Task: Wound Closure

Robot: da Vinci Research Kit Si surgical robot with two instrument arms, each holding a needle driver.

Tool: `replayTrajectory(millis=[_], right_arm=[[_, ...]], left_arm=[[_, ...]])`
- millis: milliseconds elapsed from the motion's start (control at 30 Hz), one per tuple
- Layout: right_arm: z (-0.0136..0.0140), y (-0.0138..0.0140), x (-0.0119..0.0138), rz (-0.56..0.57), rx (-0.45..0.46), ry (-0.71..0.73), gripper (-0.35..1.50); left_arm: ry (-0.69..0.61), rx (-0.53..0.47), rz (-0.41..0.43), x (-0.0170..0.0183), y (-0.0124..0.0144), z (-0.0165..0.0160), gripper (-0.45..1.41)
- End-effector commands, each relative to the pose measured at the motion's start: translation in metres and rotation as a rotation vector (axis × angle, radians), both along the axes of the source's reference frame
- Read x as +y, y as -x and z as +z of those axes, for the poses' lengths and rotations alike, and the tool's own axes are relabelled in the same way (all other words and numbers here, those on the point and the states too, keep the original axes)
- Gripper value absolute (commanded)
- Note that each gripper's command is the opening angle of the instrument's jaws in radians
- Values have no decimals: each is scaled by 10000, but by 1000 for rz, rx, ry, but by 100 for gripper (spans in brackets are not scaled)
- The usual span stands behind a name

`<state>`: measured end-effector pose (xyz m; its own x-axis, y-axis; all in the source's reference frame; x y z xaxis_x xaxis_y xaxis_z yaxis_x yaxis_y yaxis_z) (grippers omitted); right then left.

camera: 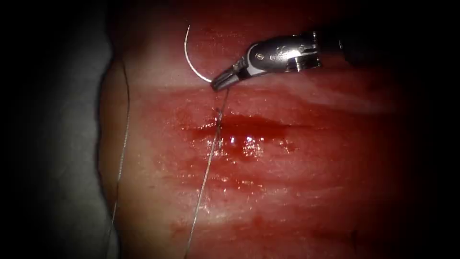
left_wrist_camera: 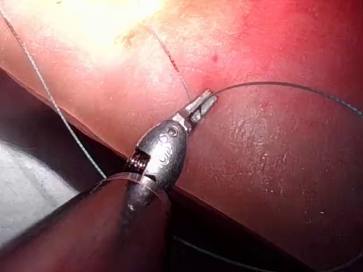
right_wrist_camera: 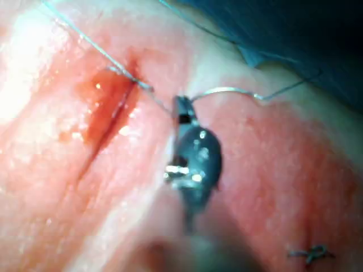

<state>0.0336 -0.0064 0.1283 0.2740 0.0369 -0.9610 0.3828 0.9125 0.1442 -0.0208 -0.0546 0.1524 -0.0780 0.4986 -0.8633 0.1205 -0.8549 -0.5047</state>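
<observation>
Right tool (camera: pixel 221 83): fingers shut on needle's rear end.
Needle (camera: pixel 188 57): free of tissue (camera: pixel 311 182), arcing to 11 o'clock above cut (camera: pixel 239 132).
Thread (camera: pixel 208 165): trails to 6 o'clock across cut.
Handling: needle likely stiff, slick; thread limp; grip at rear end.

From my console, the surroundings are mostly dark: the endoscope picture falls off to black at its edges. A pale grey cloth-like surface (camera: pixel 52 144) lies left of the lit zone, dim and featureless. A dark blue-green backdrop (right_wrist_camera: pixel 295 28) sits behind in the right wrist view; I can't tell what it is.
</observation>
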Motion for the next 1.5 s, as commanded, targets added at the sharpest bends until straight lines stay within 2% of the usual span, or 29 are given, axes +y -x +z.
replayTrajectory(millis=[33, 267, 400, 433, 467, 500, 533, 567, 600, 633, 733, 767, 800, 867, 1000, 1067, 1167, 1233, 1267, 1400, 1433, 1467, 1500], right_arm=[[6, -5, -3, 5, 0, -4, -35], [5, -4, -3, 8, 4, -6, -35], [2, -6, -12, -10, 23, -19, -35], [-3, -7, -17, 1, 13, -28, -1], [-9, -5, -19, 16, -4, -54, 59], [-19, 2, -20, 41, 6, -70, 78], [-23, 6, -19, 57, 12, -77, 86], [-32, 14, -15, 98, 3, -86, 115], [-38, 20, -11, 119, -3, -95, 121], [-49, 34, -3, 160, -4, -119, 128], [-61, 55, 8, 217, -6, -158, 130], [-61, 55, 8, 217, -6, -158, 130], [-67, 66, 10, 254, 2, -152, 133], [-71, 71, 9, 281, 5, -144, 135], [-84, 80, -15, 312, -9, -128, 126], [-88, 79, -24, 315, -12, -129, 123], [-104, 66, -57, 331, -15, -123, 116], [-111, 58, -69, 348, -4, -121, 110], [-111, 58, -69, 348, -4, -121, 110], [-121, 31, -100, 400, 20, -114, 96], [-121, 31, -100, 400, 20, -114, 96], [-120, 17, -114, 415, 19, -105, 93], [-120, 17, -114, 415, 19, -105, 93]], left_arm=[[-5, -2, 4, -20, 6, 2, -45], [-5, -6, 15, -29, 3, 4, -45], [-24, -5, 8, -14, 3, -6, -45], [0, -8, -2, 3, 1, -19, -45], [23, -11, -14, 21, 0, -33, -45], [53, -14, -28, 45, -2, -52, -45], [66, -15, -34, 55, -3, -60, -45], [93, -15, -50, 80, -6, -78, -45], [106, -14, -57, 91, -7, -86, -45], [134, -14, -69, 116, -10, -104, -45], [173, -12, -85, 149, -13, -125, -45], [173, -12, -85, 149, -13, -125, -45], [210, -10, -97, 172, -14, -138, -45], [220, -9, -100, 181, -14, -143, -45], [312, 19, -118, 230, -11, -168, -45], [337, 28, -120, 242, -11, -174, -45], [383, 39, -136, 284, -5, -197, -45], [388, 21, -127, 296, 1, -203, -45], [388, 21, -127, 296, 1, -203, -45], [375, -33, -91, 314, 18, -199, -45], [375, -33, -91, 314, 18, -199, -45], [373, -53, -69, 325, 24, -192, -45], [373, -53, -69, 325, 24, -192, -45]])
